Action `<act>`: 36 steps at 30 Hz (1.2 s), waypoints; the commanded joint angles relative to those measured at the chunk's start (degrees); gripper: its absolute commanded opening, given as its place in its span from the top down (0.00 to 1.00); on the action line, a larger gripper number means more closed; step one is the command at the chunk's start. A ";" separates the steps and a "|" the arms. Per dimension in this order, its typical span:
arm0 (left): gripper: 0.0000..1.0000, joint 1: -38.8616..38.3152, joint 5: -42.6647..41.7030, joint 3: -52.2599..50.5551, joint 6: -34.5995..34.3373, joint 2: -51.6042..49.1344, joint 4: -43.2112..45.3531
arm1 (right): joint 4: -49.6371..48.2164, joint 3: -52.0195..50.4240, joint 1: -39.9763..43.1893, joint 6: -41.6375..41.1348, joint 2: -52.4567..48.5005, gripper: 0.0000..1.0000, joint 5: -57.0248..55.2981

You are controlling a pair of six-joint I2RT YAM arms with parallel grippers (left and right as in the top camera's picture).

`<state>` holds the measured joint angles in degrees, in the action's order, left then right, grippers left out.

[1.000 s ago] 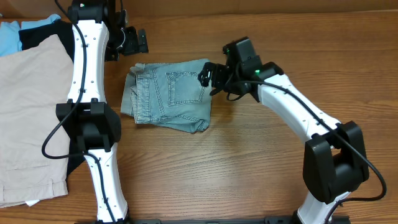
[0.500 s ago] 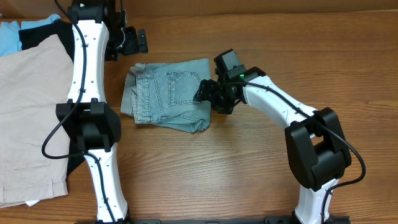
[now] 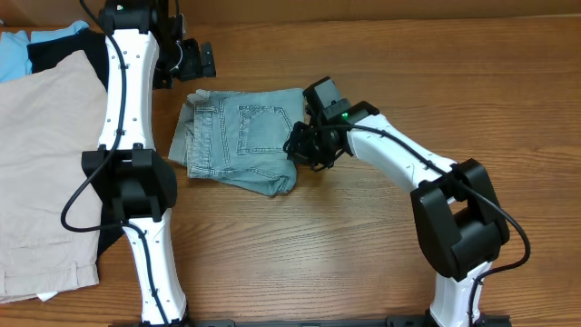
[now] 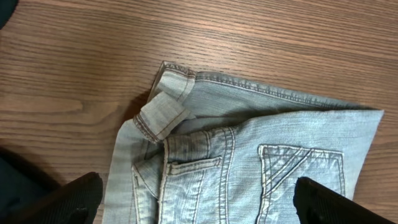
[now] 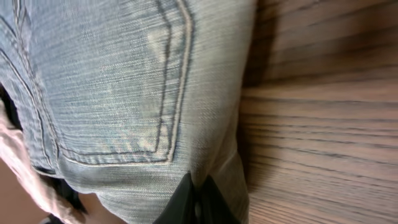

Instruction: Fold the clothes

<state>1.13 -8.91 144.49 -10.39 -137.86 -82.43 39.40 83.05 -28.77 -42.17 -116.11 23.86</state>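
Right now the pair of light blue faded denim shorts [image 3: 241, 141] lies in a doubled bundle on the brown wood-grain table [image 3: 408, 73], in the upper middle of the overhead frame, one stitched back pocket facing up and the waistband bunched at its left end. My right gripper [image 3: 304, 145] sits at the bundle's right edge. In the right wrist view its two dark fingertips [image 5: 186, 202] come together at the bottom of the frame, closed, and they appear to be nipping the folded denim edge, though the frame is too close for me to be sure any cloth is between them. My left gripper [image 3: 186, 59] hangs above the upper left corner of the shorts, jaws spread wide, holding nothing.

I judge this to be a shift and turn of the folded bundle, not another fold. Next I must go on shifting and turning the bundle, and my left jaws should stay where they are.

Much is hidden. My right wrist covers its own fingers from above, the lower layers are out of sight, I see no waistband label, and the left wrist view cuts off the lower half. The large beige shorts [image 3: 45, 163] and black garment [image 3: 54, 50] at the left edge are not my concern
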 commanded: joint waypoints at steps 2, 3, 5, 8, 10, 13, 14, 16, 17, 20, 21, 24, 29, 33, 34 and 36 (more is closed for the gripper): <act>0.00 -0.52 0.55 1.07 -0.33 -0.46 0.20 | 0.15 0.20 5.60 3.43 0.04 0.96 1.42; 0.00 -0.50 0.57 1.07 -0.33 -0.46 0.22 | 0.15 0.24 6.95 5.03 0.04 0.96 1.62; 0.00 -0.52 0.55 1.07 -0.33 -0.46 0.24 | 0.17 0.28 9.66 7.78 0.04 0.96 1.57; 0.00 -0.57 0.52 1.07 -0.37 -0.46 0.22 | 0.13 0.28 14.80 11.80 0.04 0.96 0.68; 0.00 -0.57 0.50 1.07 -0.37 -0.46 0.20 | -0.33 0.28 18.62 13.86 0.04 0.96 -0.81; 0.00 -0.72 0.55 1.07 -0.33 -0.46 0.02 | -1.14 1.07 25.03 18.47 0.04 0.89 -0.81; 0.00 -0.72 0.52 1.07 -0.35 -0.46 0.00 | -0.81 1.68 26.73 19.08 0.04 0.82 -0.81; 0.00 -0.72 0.55 1.07 -0.33 -0.46 0.00 | 0.63 3.67 29.92 19.98 0.44 0.65 -0.83; 0.00 -0.76 0.55 1.07 -0.33 -0.46 0.02 | 1.53 4.92 31.12 20.17 0.83 0.59 -0.76; 0.00 -0.76 0.55 1.07 -0.33 -0.46 0.39 | 5.57 9.84 32.65 22.77 2.49 0.50 0.37; 0.00 -0.76 0.55 1.07 -0.33 -0.46 0.46 | 6.91 11.19 32.44 23.15 2.95 0.46 0.52; 0.00 -0.76 0.55 1.07 -0.35 -0.46 0.57 | 11.28 14.14 29.88 23.10 3.98 0.36 0.46; 0.00 -0.79 0.52 1.07 -0.37 -0.46 0.61 | 18.84 13.07 23.45 14.67 3.76 0.18 -4.11; 0.00 -0.76 0.55 1.07 -0.33 -0.46 0.35 | 20.02 9.03 19.15 2.56 3.76 0.18 -7.78; 0.00 -0.76 0.55 1.07 -0.33 -0.46 0.33 | 19.26 7.43 17.97 -0.63 3.76 0.18 -7.78; 0.00 -0.76 0.55 1.07 -0.33 -0.46 0.39 | 18.14 5.60 16.44 -4.24 3.76 0.19 -7.78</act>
<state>1.10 -8.71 144.49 -10.41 -137.86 -81.95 58.24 91.09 -11.31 -36.36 -113.36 18.52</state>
